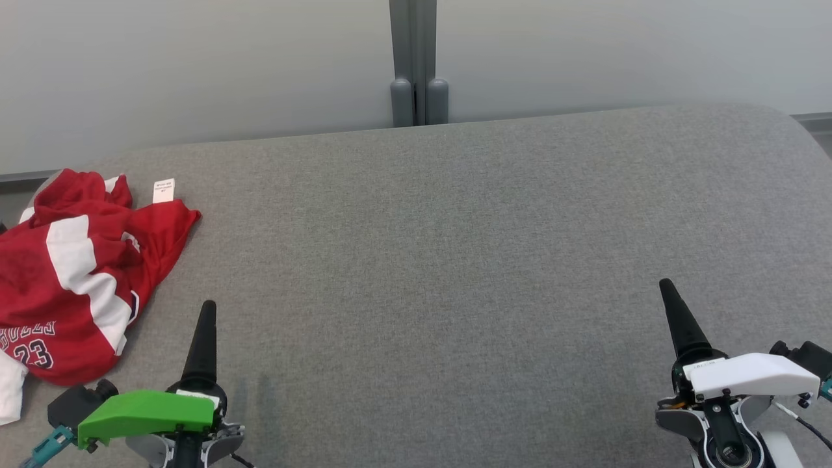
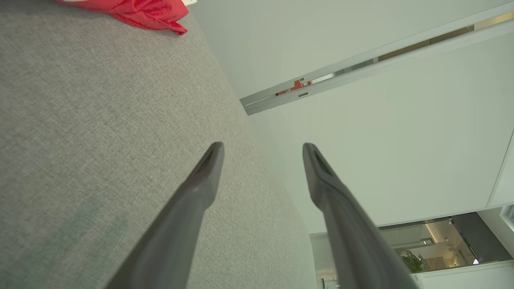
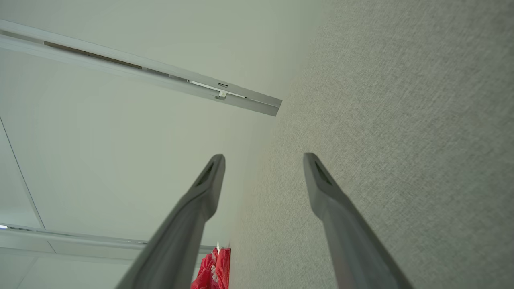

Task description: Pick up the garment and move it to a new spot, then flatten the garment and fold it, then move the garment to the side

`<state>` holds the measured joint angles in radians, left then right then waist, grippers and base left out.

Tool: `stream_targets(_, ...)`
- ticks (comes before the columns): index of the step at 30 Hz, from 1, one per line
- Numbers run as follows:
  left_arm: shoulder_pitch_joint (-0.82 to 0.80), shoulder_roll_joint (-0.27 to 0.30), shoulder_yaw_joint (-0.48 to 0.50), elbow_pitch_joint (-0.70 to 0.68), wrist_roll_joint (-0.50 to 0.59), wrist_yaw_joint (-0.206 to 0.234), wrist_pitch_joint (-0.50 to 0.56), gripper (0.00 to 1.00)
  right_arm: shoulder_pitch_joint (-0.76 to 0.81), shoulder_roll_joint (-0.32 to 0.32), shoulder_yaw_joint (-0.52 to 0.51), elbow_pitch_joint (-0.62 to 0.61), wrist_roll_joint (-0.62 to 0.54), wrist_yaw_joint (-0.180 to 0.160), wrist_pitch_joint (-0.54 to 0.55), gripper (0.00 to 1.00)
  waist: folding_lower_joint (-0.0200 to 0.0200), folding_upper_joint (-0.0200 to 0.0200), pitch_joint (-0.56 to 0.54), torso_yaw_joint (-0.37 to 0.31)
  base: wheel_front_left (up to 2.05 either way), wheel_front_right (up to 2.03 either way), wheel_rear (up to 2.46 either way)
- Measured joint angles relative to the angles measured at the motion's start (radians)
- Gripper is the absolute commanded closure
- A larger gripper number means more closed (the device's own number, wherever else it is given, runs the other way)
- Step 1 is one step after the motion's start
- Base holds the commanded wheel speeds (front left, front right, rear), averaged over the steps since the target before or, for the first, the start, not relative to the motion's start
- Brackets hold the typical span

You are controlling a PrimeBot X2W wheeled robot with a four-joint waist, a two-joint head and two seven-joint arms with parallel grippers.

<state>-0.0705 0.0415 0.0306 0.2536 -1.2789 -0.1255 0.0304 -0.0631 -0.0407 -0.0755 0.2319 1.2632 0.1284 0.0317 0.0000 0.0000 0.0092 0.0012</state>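
The garment [image 1: 78, 273] is a red and white jersey with the number 23, lying crumpled at the far left edge of the grey fabric-covered table [image 1: 455, 260]. Its white tag [image 1: 164, 190] lies on the cloth at its far side. My left gripper [image 1: 207, 312] hovers at the lower left, just right of the garment and apart from it. In the left wrist view this gripper [image 2: 263, 146] stands open and empty, with a red corner of the garment [image 2: 140, 10] at the top. My right gripper [image 1: 676, 305] is far off at the lower right, open and empty [image 3: 264, 156]; the garment [image 3: 215, 271] shows small beyond it.
A pale wall runs behind the table, with a grey vertical post [image 1: 419, 65] at its middle. The table's far edge curves down at both back corners. Bare grey cloth stretches between the two grippers.
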Motion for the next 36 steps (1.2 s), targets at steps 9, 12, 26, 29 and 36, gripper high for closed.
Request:
stream_targets(9,-0.001,0.002,-0.056,-0.032,0.188,0.031,-0.037,0.00,0.003,0.000,0.023,-0.045,-0.195,0.000,-0.038,0.00,0.0000,0.0000,0.003,0.001,0.00,0.00,0.00)
stream_targets(12,-0.002,0.002,-0.069,-0.034,0.238,0.041,-0.049,0.00,0.010,0.000,0.027,-0.055,-0.245,0.000,-0.049,0.00,0.0000,0.0000,0.004,0.001,0.00,0.00,0.00)
stream_targets(26,-0.006,0.007,-0.129,-0.050,0.453,0.063,-0.103,0.00,0.024,-0.001,0.051,-0.084,-0.461,0.000,-0.104,0.00,0.0000,0.0000,0.000,0.002,0.00,0.00,0.00)
stream_targets(29,-0.011,0.007,-0.134,-0.053,0.491,0.064,-0.112,0.00,0.025,-0.001,0.060,-0.091,-0.495,0.000,-0.113,0.00,0.0000,0.0000,0.001,0.003,0.00,0.00,0.00)
stream_targets(36,-0.013,0.006,-0.146,-0.060,0.573,0.066,-0.133,0.00,0.031,-0.002,0.080,-0.105,-0.578,0.000,-0.133,0.00,0.0000,0.0000,0.003,0.006,0.00,0.00,0.00)
